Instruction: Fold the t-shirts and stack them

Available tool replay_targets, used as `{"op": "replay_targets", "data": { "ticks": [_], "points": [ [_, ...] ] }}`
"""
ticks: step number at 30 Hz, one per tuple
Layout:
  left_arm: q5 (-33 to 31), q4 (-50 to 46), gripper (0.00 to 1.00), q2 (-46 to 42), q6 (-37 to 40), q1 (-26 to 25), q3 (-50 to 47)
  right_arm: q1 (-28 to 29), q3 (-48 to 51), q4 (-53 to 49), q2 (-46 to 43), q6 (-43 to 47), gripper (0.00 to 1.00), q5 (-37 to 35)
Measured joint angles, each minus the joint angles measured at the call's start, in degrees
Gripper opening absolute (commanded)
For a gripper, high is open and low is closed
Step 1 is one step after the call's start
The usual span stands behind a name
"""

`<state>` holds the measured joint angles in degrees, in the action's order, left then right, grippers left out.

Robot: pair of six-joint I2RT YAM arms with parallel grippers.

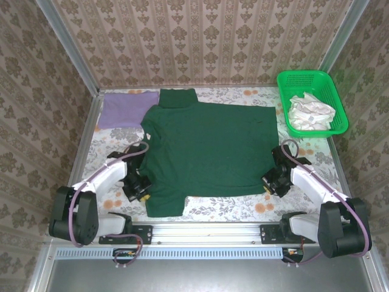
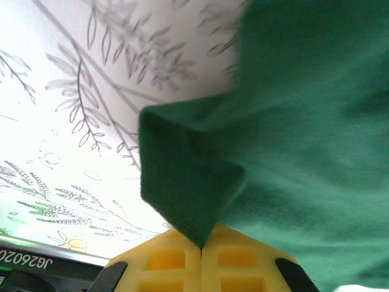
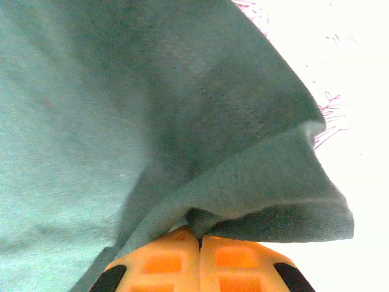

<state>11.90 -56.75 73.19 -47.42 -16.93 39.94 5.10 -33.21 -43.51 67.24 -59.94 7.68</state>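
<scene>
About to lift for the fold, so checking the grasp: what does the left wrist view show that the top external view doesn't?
Left wrist: the left end effector shut on a doubled edge of the dark green t-shirt. Top external: the shirt spread flat, the right end effector at its right edge, the lilac t-shirt far left, the green basket far right. Both: the green shirt on the floral table cover.

Bright green mesh basket with crumpled white cloth, far right corner of floral table
</scene>
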Motion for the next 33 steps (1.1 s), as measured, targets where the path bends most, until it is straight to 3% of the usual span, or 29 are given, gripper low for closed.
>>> {"op": "replay_targets", "data": {
  "ticks": [6,11,24,26,28,30,33],
  "points": [
    [0.3,-3.5,0.00,-0.2,1.2,0.3,10.3,0.0,-7.6,-2.8,1.2,1.8,0.00,-1.4],
    [1.1,-4.9,0.00,4.8,2.2,1.8,20.2,0.0,-14.6,-3.6,6.4,4.0,0.00,-2.6],
    [5.3,-1.0,0.00,31.1,2.4,5.6,48.9,-2.9,-32.0,-4.4,27.7,8.8,0.01,-5.0],
    [6.0,-0.9,0.15,36.1,2.4,6.0,53.2,-3.5,-33.9,-4.3,30.4,9.0,0.07,-5.4],
    [6.6,-1.0,0.24,40.9,2.5,6.5,57.7,-4.4,-35.3,-4.4,32.5,9.0,0.19,-5.7],
    [7.0,-1.4,0.37,44.9,2.3,7.0,62.4,-5.3,-36.7,-4.9,33.9,9.5,0.22,-6.2],
    [6.8,-1.9,0.51,48.0,2.4,7.8,68.2,-6.3,-39.1,-5.4,34.3,10.4,0.44,-7.7]
  ]
}}
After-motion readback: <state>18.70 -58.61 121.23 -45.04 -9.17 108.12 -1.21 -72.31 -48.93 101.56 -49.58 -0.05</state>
